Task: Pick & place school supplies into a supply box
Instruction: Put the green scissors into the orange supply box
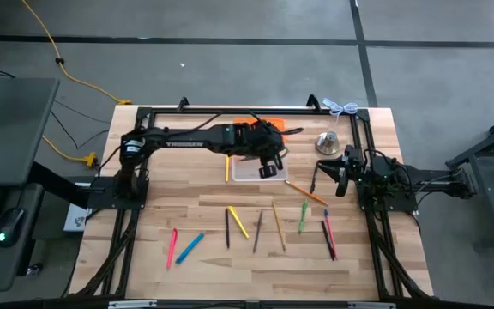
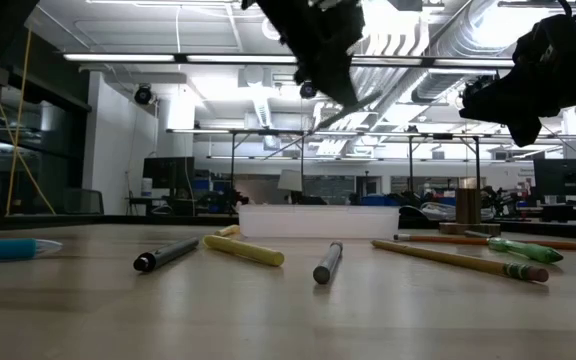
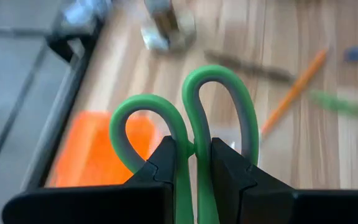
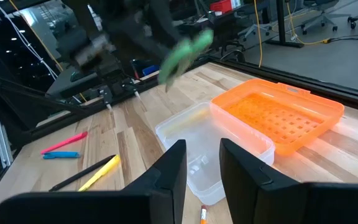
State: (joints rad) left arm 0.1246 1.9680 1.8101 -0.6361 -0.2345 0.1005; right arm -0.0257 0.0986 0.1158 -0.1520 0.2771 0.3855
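Above the supply box (image 1: 254, 170), left hand (image 3: 193, 163) clamping scissors (image 3: 191, 118)

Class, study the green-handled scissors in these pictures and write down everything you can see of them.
The scissors have two green loop handles with grey inner linings, plastic by the look. The left gripper holds them just below the loops, its dark fingers pressing from both sides. They hang in the air above the supply box, beside the orange piece, touching nothing but the fingers. The blades are hidden. In the right wrist view they show only as a green blur.
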